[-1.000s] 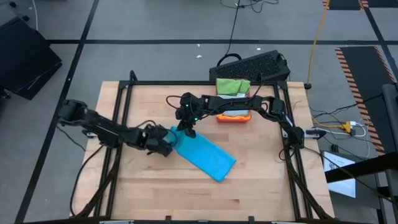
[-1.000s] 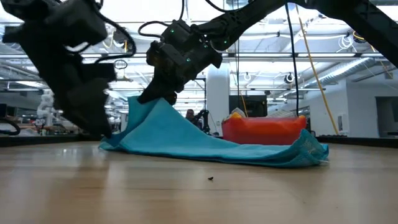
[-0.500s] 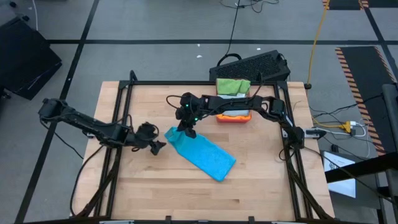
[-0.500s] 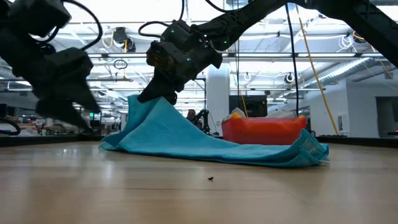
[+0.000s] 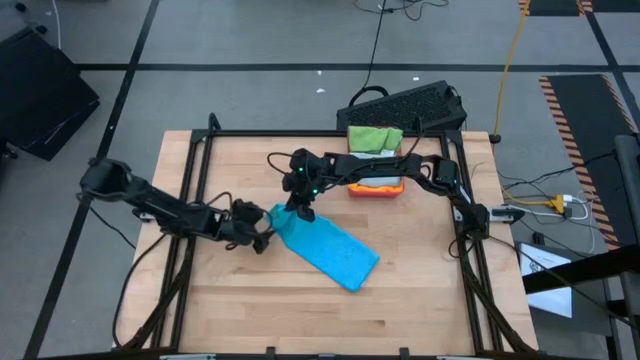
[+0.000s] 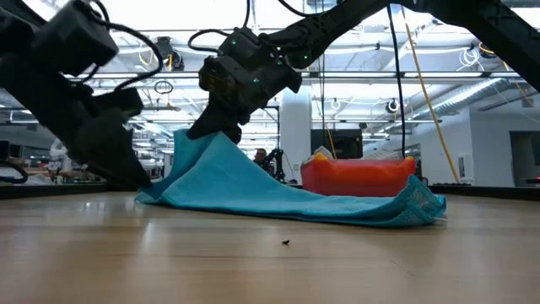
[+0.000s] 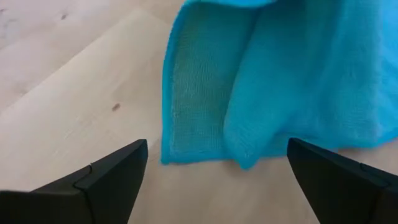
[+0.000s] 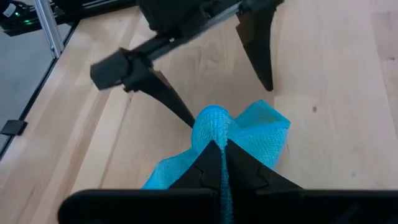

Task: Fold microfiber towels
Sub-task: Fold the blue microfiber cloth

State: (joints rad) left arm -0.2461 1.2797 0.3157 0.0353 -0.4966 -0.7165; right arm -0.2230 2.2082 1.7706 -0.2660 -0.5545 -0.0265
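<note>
Wood surface (image 5: 250, 300): blue towel (image 5: 330, 250) at centre; right claw (image 5: 301, 211) pinches far corner, lifting it for fold; left claw (image 5: 262, 239) wide open, low at near-left corner, ready to grab

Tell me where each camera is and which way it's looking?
High view: above the table, looking straight down; shows both arms, the blue towel and the red tray.
Low view: at tabletop height, looking level across; the right gripper lifts a towel corner, the left gripper is low beside it.
Left wrist view: on the left arm, facing the towel's edge between its own open fingers.
Right wrist view: on the right arm, looking down past its fingers shut on the towel.
All four views share the blue towel.
</note>
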